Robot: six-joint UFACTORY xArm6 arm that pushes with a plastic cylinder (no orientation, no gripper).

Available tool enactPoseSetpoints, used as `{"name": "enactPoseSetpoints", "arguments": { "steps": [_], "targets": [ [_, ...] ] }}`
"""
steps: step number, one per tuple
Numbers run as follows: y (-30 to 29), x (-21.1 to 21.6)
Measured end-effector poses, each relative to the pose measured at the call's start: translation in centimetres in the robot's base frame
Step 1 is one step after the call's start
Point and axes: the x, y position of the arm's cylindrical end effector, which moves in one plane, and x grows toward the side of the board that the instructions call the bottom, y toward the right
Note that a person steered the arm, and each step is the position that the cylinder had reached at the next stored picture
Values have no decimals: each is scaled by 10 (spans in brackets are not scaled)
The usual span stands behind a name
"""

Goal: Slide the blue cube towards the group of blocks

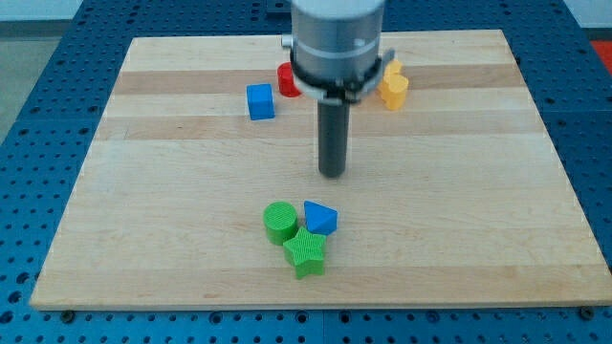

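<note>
The blue cube (259, 101) sits on the wooden board toward the view's top, left of centre. A group of blocks lies near the view's bottom centre: a green cylinder (280, 221), a blue triangular block (320, 219) and a green star-shaped block (305, 252), all touching or nearly touching. My tip (332, 173) is at the board's middle, to the right of and below the blue cube, above the group, touching no block.
A red block (286, 79) sits right of the blue cube, partly hidden behind the arm's body. A yellow block (392, 86) sits at the view's top right of the arm. The board's edges (76, 191) drop to a blue perforated surface.
</note>
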Motion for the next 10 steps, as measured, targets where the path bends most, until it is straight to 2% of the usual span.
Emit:
{"name": "enactPoseSetpoints", "arguments": {
  "steps": [1,3,4,5,6,10],
  "targets": [
    [-23,-43],
    [-13,-100],
    [-42,-114],
    [-84,-114],
    [-101,-114],
    [-133,-109]
  ]
}}
